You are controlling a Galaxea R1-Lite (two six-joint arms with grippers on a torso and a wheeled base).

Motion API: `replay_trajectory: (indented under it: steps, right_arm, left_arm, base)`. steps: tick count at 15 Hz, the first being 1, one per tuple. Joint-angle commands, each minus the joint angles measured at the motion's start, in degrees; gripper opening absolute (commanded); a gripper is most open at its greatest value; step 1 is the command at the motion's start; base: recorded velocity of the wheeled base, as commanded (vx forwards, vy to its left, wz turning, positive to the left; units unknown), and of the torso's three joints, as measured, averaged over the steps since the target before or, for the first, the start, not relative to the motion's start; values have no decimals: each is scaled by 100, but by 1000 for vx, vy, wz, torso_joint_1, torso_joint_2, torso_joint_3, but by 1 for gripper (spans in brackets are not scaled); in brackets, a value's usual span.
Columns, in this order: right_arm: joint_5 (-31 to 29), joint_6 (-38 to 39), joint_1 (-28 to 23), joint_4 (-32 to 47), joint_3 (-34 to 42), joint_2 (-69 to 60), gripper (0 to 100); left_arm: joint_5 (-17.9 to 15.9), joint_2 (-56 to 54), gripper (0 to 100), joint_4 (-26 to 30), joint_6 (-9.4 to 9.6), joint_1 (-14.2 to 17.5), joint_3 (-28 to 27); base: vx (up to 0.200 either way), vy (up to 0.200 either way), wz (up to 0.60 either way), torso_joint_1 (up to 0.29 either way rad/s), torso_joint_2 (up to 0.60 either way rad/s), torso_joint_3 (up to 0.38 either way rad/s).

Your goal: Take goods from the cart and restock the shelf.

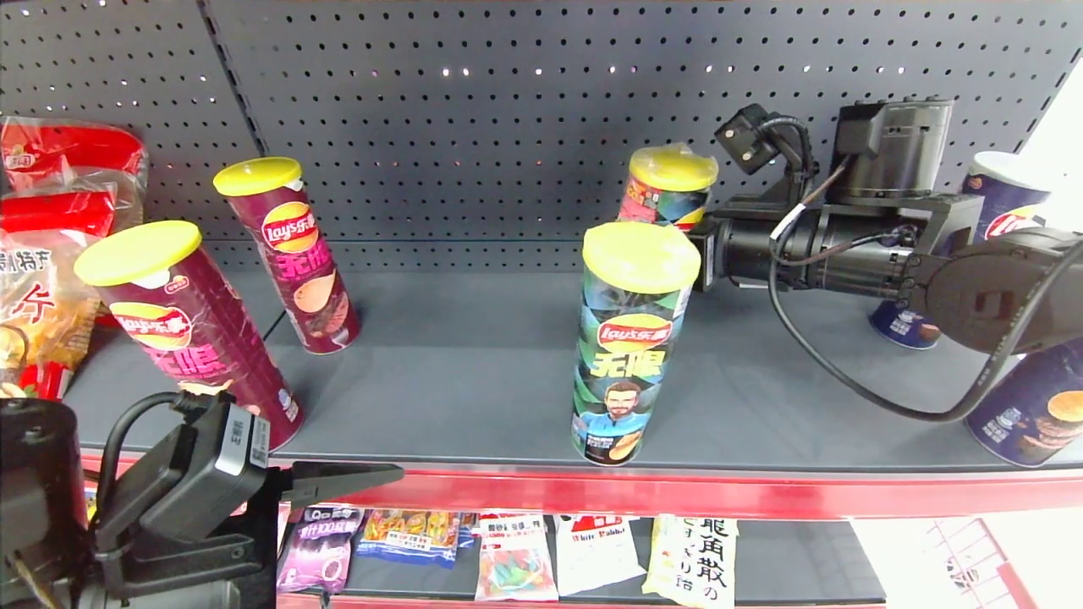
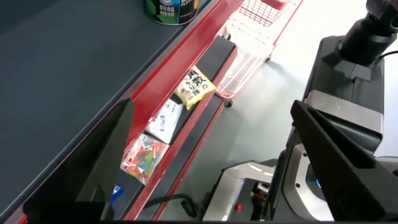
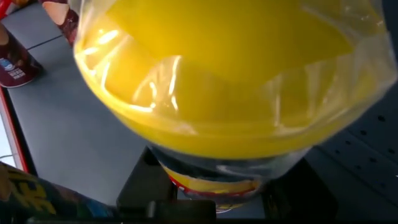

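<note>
Low at the near left, the left gripper (image 1: 321,484) hangs just below the red front edge of the shelf (image 1: 474,372), fingers spread wide with nothing between them. On the shelf's far side, right of centre, the right gripper (image 1: 709,237) pinches the far can (image 1: 668,190) (yellow lid, clear wrap over it), which stands upright by the pegboard. A front can (image 1: 630,355) stands at the near edge. Two purple cans (image 1: 190,330) stand left, blue cans (image 1: 1028,406) right, red snack bags (image 1: 51,220) far left
</note>
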Motion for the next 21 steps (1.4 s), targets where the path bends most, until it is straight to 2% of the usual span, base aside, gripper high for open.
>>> replay_trajectory:
  steps: [1,20,21]
  right_arm:
    - [-1,1,74,1,-17,15,0]
    - [-80,-386,118,89,238,-99,0]
    - [-80,-413,126,89,247,-99,100]
  left_arm:
    - [-1,-33,100,-5,2,4,11]
    - [25,-24,100,-5,-7,4,-15]
    - [25,-15,100,-5,-7,4,-6]
  base:
    - [0,0,0,0,0,0]
    - [0,0,0,0,0,0]
    - [0,0,0,0,0,0]
